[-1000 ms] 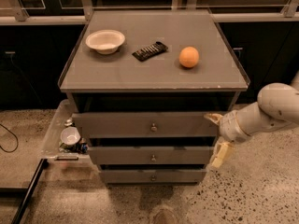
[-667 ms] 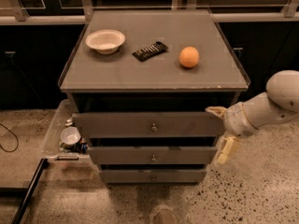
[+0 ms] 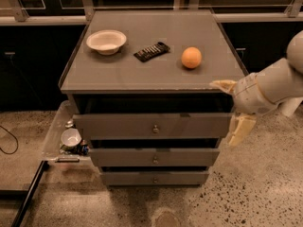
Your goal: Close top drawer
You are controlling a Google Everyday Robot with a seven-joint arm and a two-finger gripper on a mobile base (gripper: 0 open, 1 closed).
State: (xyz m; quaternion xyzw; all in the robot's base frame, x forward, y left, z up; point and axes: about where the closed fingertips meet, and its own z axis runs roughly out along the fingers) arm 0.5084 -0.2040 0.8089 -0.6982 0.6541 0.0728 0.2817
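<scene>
The top drawer (image 3: 154, 126) is a wide grey drawer with a long flat front and a small round knob at its centre. It stands pulled out a little from the grey cabinet (image 3: 142, 77). My gripper (image 3: 231, 108) is at the right end of the drawer front, level with the cabinet's top right corner. Its two beige fingers (image 3: 240, 129) are spread apart and hold nothing.
Two narrower drawer fronts (image 3: 155, 158) sit below the top drawer. A white bowl (image 3: 106, 41), a dark snack bar (image 3: 151, 51) and an orange (image 3: 191, 57) lie on the cabinet top. A clear plastic tray (image 3: 59, 134) with a cup (image 3: 71, 137) stands on the left.
My arm and gripper have moved up, from in front of the drawer's right end towards the cabinet's corner. The drawer looks unchanged.
</scene>
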